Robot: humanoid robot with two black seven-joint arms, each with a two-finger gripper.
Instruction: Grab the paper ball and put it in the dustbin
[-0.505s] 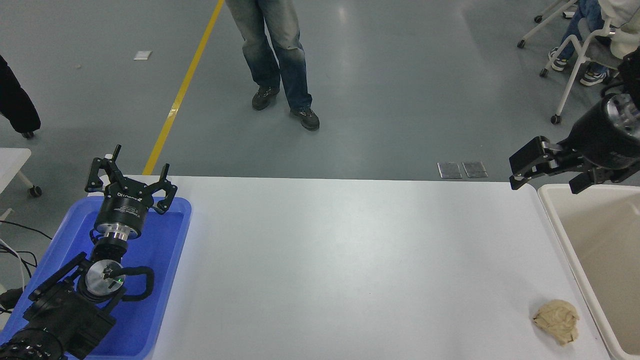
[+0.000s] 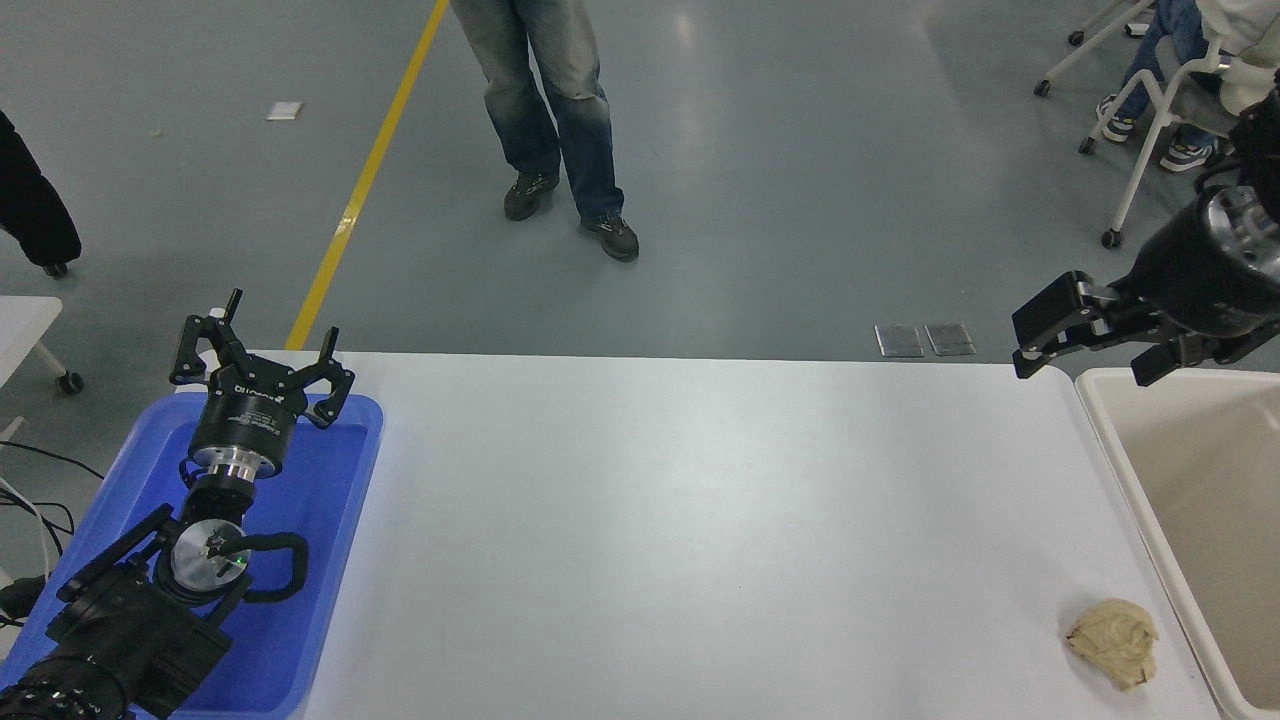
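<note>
"Two arms showed, right? How did they sit?"

"Yes. One, the left, lay parked at the near left over the blue tray, its left hand pointing toward the far edge with the fingers spread apart, grasping nothing. The other came in from the right edge, high up, reaching leftward and slightly down, so the right hand hung above the far right corner of the tabletop, just left of the dustbin. Its fingers stood apart and released, with nothing between them."

"And the paper ball?"

"The paper ball lay on the tabletop at the near right corner, just beside the dustbin's left wall but apart from it. It was a lumpy thing; its longer side seemed to run from far left to near right, with a small tail poking toward the near edge."

"Where was it against the working hand?"

"Well apart. It sat nearer the camera than the right hand and almost straight below it in the picture, a touch to the right. The left hand was far across the tabletop from it."

"Anyone else around?"

"A person's legs in jeans stood on the floor beyond the far edge."
</note>
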